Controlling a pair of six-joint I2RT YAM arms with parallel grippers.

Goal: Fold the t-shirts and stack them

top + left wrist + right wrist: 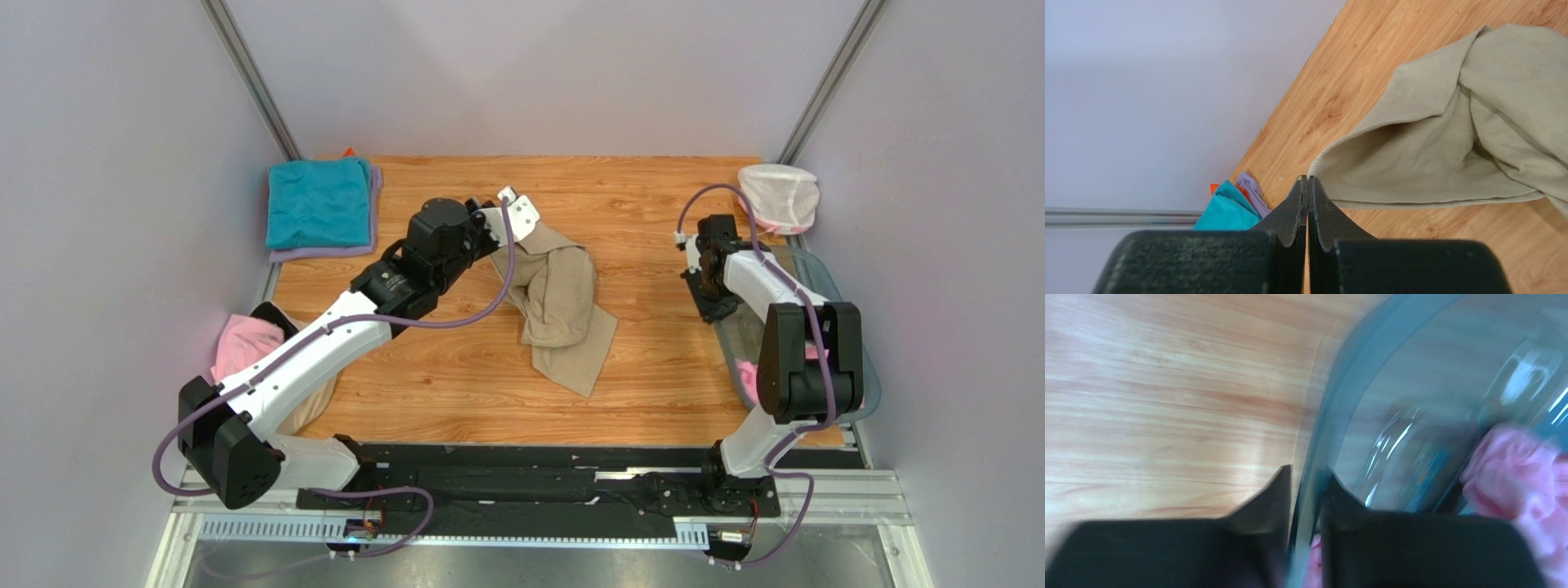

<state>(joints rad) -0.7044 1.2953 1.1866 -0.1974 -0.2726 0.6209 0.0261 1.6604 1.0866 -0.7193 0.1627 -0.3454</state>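
Grey-walled wooden table [662,368]: the left end effector [1308,179], clamped shut on the edge of a tan t-shirt [558,300], holds it up, seemingly to spread it for folding. The right end effector [1306,478], narrowed, straddles the rim of the plastic tub [1364,373], grip unclear, with a pink t-shirt [1517,471] inside.

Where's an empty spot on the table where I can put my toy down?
Most bare wood lies between the tan t-shirt and the right arm. There is also a strip in front of that shirt, along the near edge. The left side is crowded: teal t-shirt, pink t-shirt and left arm. The right edge holds the clear tub and net pouch.
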